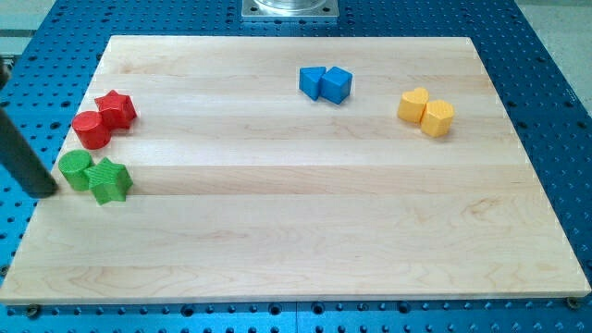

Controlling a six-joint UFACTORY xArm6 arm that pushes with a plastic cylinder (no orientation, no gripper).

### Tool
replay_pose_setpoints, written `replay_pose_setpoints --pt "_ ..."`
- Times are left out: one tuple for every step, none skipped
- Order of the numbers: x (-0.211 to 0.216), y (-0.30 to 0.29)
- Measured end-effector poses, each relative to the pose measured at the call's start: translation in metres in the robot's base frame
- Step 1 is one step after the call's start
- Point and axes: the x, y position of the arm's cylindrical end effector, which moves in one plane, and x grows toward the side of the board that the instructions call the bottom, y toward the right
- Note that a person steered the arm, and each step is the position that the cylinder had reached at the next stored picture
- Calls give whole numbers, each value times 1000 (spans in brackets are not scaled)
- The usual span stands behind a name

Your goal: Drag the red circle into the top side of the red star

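Note:
The red circle [92, 129] lies near the board's left edge, touching the lower left side of the red star [117, 109]. My dark rod comes in from the view's left edge and its tip [43, 191] rests at the board's left edge, just left of the green circle [75, 170]. The tip is below and left of the red circle, apart from it.
A green star [110, 180] touches the green circle's right side. Two blue blocks [313, 81] [337, 85] sit together at the top centre. Two yellow blocks [413, 104] [437, 118] sit together at the top right. The wooden board [296, 231] lies on a blue perforated table.

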Motion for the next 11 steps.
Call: replay_pose_setpoints --pt "-32 2" --pt "-17 39" --pt "-5 77" --pt "-47 61" --pt "-67 37" --pt "-65 15" --pt "-60 -10" --pt "-68 -10" --pt "-126 -9" --pt "-177 -7" --pt "-215 -8"
